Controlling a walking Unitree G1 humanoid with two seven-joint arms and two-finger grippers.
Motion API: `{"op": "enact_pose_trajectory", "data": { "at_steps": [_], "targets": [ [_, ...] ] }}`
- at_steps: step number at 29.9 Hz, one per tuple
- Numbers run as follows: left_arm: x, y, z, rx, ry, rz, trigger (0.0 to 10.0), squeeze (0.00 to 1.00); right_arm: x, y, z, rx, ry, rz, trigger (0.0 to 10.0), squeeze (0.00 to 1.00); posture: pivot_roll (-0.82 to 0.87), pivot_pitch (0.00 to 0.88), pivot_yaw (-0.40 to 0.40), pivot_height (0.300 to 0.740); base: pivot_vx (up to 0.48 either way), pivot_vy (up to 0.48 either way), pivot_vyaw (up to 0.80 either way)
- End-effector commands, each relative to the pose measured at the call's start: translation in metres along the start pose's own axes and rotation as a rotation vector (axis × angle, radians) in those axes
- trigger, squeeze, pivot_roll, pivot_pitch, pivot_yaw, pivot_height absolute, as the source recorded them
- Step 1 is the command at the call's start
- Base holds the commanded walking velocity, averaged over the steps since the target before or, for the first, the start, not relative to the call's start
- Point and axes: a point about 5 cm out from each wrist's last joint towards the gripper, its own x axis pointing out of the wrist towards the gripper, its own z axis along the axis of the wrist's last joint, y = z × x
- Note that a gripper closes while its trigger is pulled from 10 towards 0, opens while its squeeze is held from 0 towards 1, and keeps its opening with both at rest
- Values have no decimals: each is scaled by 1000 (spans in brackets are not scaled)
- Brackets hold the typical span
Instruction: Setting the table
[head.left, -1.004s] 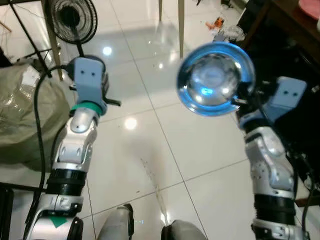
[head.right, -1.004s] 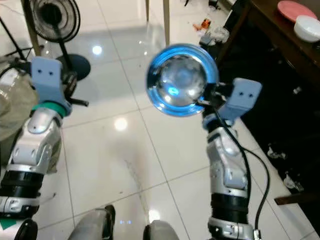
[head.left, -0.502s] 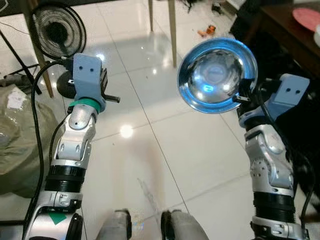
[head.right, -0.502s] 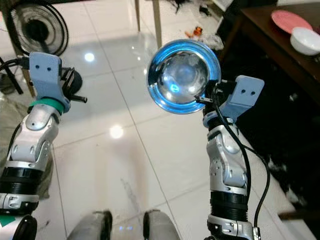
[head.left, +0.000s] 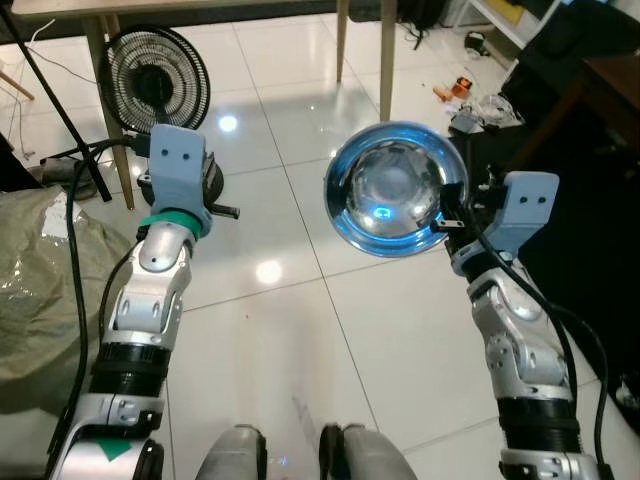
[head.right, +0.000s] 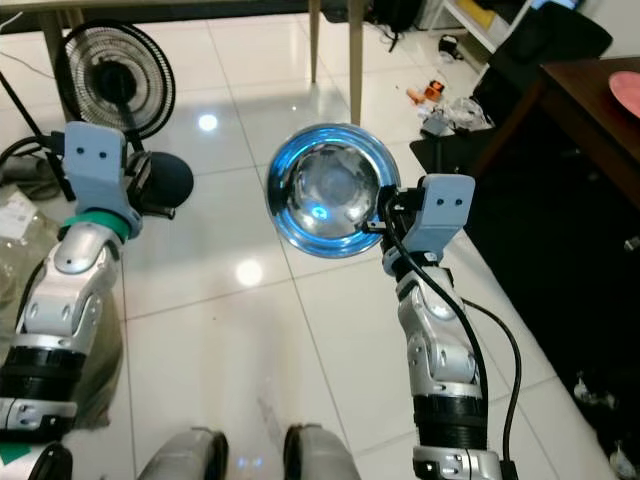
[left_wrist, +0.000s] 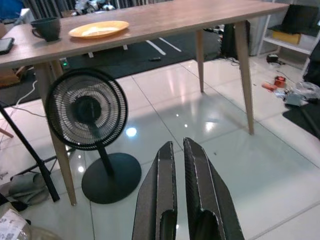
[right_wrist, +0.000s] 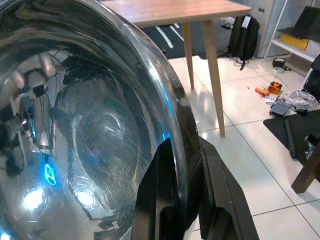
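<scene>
At center frame we see the right gripper (right_wrist: 182, 165) clamped on the rim of the steel bowl (head.left: 396, 190), which is held tilted above the tiled floor (head.left: 300, 330). The left gripper (left_wrist: 179, 165) has its fingers together, empty, at upper left.

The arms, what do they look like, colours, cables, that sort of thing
Both arms are silver metal with black ring joints. Each wrist carries a pale blue boxy housing. The left arm has a green collar below its housing and a green triangle mark near its base; a black cable loops beside it. The right arm has black cables too. Each end effector, left and right, has two long black fingers.
</scene>
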Motion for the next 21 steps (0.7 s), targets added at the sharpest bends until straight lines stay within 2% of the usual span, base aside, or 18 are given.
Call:
{"op": "enact_pose_trajectory", "data": {
  "at_steps": [1,2,5,7,9,10,11,13,15,19,21],
  "targets": [
    [-4,-2,-9,15,25,-5,10000,0,-1,-16,-6,-43,22,-112,10000,0,42,51,-10,740,461,0,0],
    [-4,-3,-10,15,27,-10,10000,0,0,-23,-6,-45,18,-154,10000,0,39,49,-5,740,461,0,0],
    [-4,-4,-10,15,28,-13,10000,0,0,-27,-5,-44,13,-177,10000,0,39,49,-5,740,461,0,0],
    [-2,-10,-9,11,24,-38,10000,0,-2,-40,1,-104,-19,-222,10000,0,30,49,9,740,461,0,0],
    [-2,-10,-9,11,24,-38,10000,0,-2,-40,1,-104,-19,-222,10000,0,30,49,9,740,461,0,0],
    [-1,-13,-8,10,23,-50,10000,0,-4,-44,3,-136,-25,-226,10000,0,27,51,13,740,461,0,0],
    [-1,-15,-7,9,21,-61,10000,0,-6,-46,4,-179,-31,-210,10000,0,23,53,16,740,461,0,0],
    [0,-17,-7,9,20,-69,10000,0,-8,-46,4,-208,-34,-185,10000,0,20,56,18,740,463,0,0],
    [0,-19,-6,9,17,-79,10000,0,-11,-46,8,-292,-52,-132,10000,0,15,59,21,740,465,0,0],
    [1,-20,-6,9,14,-85,10000,0,-13,-46,10,-331,-66,-101,10000,0,14,61,22,740,465,0,0],
    [1,-22,-4,6,9,-94,10000,0,-15,-43,13,-376,-81,-33,10000,0,13,66,28,740,463,0,0]
  ]
}}
